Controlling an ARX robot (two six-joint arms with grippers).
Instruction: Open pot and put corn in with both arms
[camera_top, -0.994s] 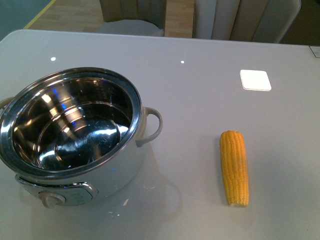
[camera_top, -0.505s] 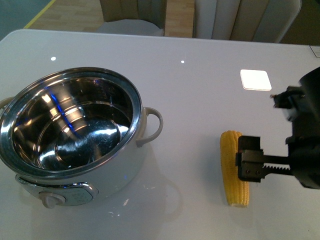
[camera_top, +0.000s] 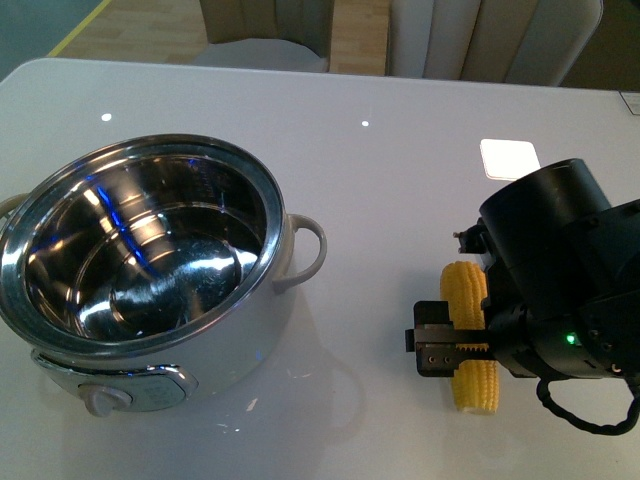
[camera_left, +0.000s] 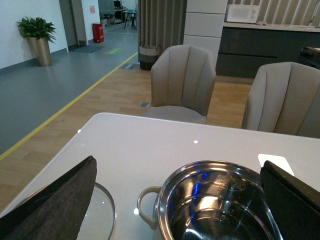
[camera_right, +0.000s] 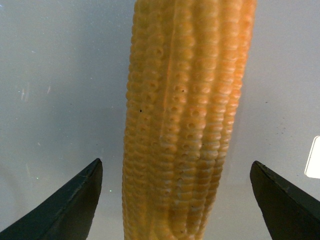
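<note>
Corn (camera_right: 182, 115) yellow-orange, tapered, kernel rows neat; right pincer (camera_right: 175, 167) straddling, spread.

all three views bright and evenly lit from overhead. table (camera_top: 400, 200) glossy, carrying two pinpoint highlights and a blown-out square white patch (camera_top: 511, 159). pot (camera_top: 150, 250) steel interior shows hard glare streaks, some blue. shadow under pot soft and faint. corn (camera_right: 185, 125) in sharp focus in right wrist view. left wrist view sharp to the background. front view slightly grainy.
</note>
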